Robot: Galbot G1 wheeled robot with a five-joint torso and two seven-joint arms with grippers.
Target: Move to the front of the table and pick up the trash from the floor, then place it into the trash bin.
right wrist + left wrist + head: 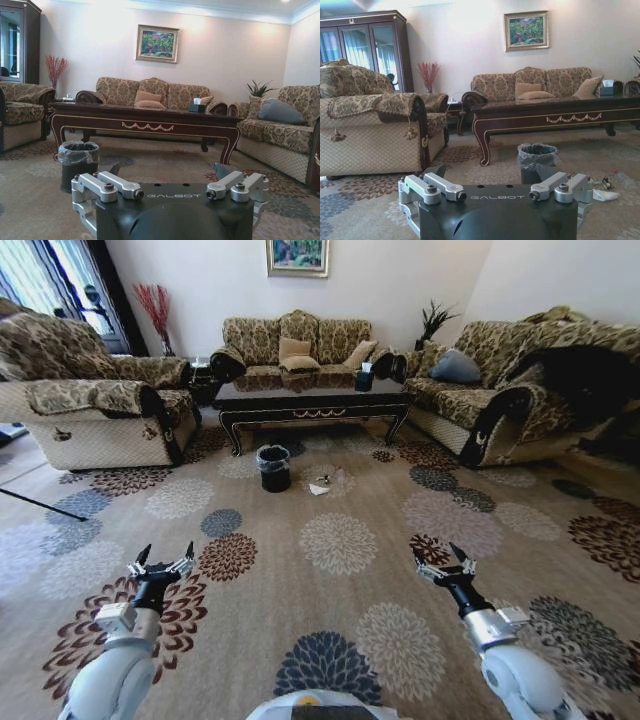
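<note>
Well ahead of both claws (open, raised), the trash (320, 486) lies beside the trash bin (273, 468).

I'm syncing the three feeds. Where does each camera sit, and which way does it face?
Head view: high on the robot, looking down the carpet to the table, trash bin and trash; left tool and right tool held low, open.
Left wrist view: low behind the left tool, facing table and bin.
Right wrist view: low behind the right tool, facing the same.
All three views share table and bin.
</note>
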